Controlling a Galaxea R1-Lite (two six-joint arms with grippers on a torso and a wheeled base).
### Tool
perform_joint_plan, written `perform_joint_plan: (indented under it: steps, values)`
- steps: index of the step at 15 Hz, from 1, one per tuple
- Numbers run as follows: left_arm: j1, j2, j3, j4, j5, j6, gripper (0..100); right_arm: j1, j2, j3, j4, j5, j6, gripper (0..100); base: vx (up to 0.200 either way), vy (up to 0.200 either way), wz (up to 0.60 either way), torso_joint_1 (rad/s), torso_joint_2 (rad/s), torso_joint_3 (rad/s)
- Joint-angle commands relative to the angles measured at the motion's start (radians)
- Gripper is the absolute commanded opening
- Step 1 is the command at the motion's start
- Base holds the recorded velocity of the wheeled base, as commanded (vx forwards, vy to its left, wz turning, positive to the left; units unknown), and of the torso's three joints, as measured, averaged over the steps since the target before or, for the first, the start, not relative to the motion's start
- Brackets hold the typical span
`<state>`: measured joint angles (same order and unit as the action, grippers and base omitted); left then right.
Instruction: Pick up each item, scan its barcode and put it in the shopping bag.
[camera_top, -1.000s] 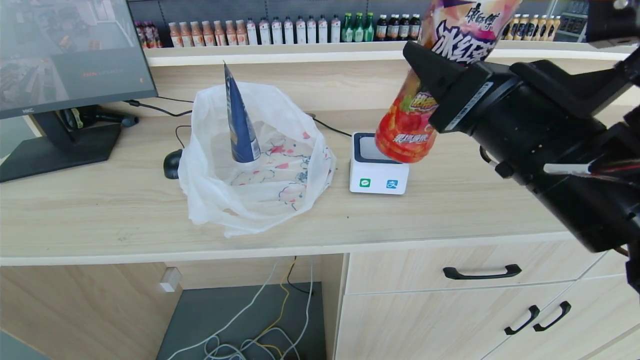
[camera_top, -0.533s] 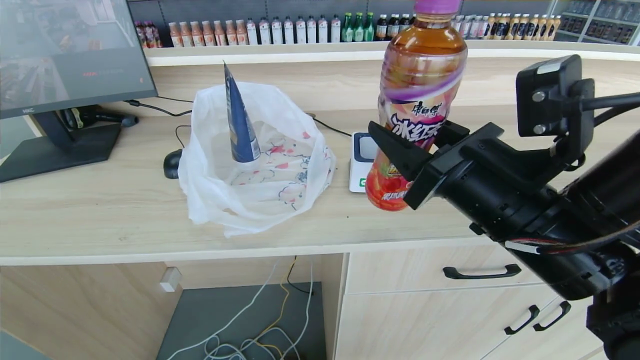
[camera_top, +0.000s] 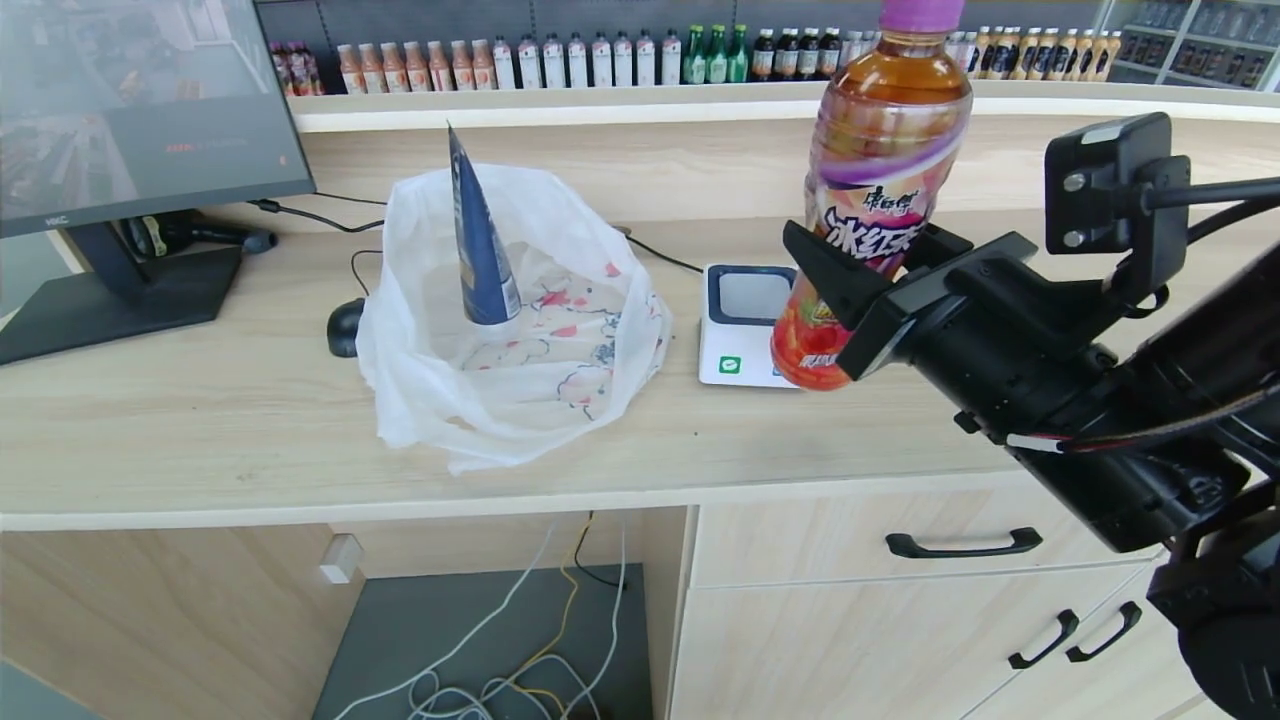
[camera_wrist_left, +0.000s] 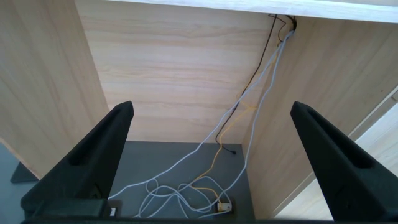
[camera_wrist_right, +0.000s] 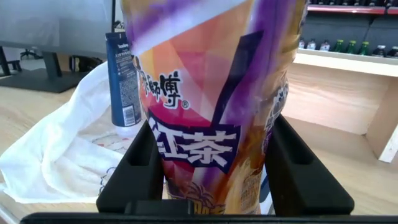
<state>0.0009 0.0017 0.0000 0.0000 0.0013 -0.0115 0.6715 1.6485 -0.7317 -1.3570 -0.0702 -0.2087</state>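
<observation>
1. A light wooden counter (camera_top: 200, 420) carries the bag and the scanner.
2. A white plastic shopping bag (camera_top: 560, 370) sits open on it, with a dark blue tube (camera_top: 480, 250) standing inside.
3. The right hand (camera_top: 862, 262) pinches an upright, purple-capped orange tea bottle (camera_top: 880, 150) just beside the scanner.
4. The white square scanner (camera_top: 745, 300) sits to the right of the bag.
5. The left hand (camera_wrist_left: 211, 112) is spread and empty, below the counter.

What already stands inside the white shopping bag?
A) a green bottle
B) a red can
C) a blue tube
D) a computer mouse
C: a blue tube stands upright in the shopping bag; the tea bottle is in the right pincer, outside it.
</observation>
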Motion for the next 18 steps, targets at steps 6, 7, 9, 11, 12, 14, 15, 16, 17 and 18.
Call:
perform_joint_plan:
  steps: [6,7,9,11,12,14,15,16,17,18]
  values:
    - [0.001,0.0,0.0,0.0,0.0,-0.001,100,-0.01,-0.001,0.005,-0.007,-0.002,0.005,0,0.0,0.2,0.0,0.005,0.0,0.002]
    - [0.001,0.0,0.0,0.0,0.0,-0.001,100,-0.01,0.001,0.005,-0.007,-0.002,0.006,0,0.0,0.2,0.0,0.002,0.0,-0.002]
    - [0.001,0.0,0.0,0.0,0.0,-0.002,100,-0.01,0.005,0.003,-0.008,-0.002,0.006,0,0.0,0.2,0.0,0.0,0.0,0.002]
    - [0.001,0.0,0.0,0.0,0.0,-0.002,100,-0.01,-0.001,0.006,-0.008,-0.003,0.005,0,0.0,0.2,0.0,0.005,0.0,0.002]
    - [0.001,0.0,0.0,0.0,0.0,-0.002,100,-0.01,-0.001,0.008,-0.008,-0.005,0.006,0,0.0,0.2,0.0,0.002,0.0,0.002]
    - [0.001,0.0,0.0,0.0,0.0,-0.002,100,-0.01,-0.001,0.008,-0.008,-0.005,0.005,0,0.0,0.2,0.0,0.005,0.0,0.002]
    - [0.001,0.0,0.0,0.0,0.0,-0.002,100,-0.01,-0.001,0.011,-0.007,-0.005,0.005,0,0.0,0.2,0.0,-0.007,0.0,-0.002]
    - [0.001,0.0,0.0,0.0,0.0,-0.002,100,-0.01,-0.001,0.014,-0.007,-0.005,0.005,0,0.0,0.0,0.0,0.0,0.0,0.0]
    - [0.001,0.0,0.0,0.0,0.0,-0.001,100,-0.023,-0.003,0.012,-0.002,-0.005,0.005,0,0.0,0.0,0.0,0.0,0.0,0.0]
    - [0.001,0.0,0.0,0.0,0.0,-0.002,100,-0.027,-0.003,0.009,0.001,-0.003,0.005,0,0.0,0.0,0.0,0.0,0.0,0.0]
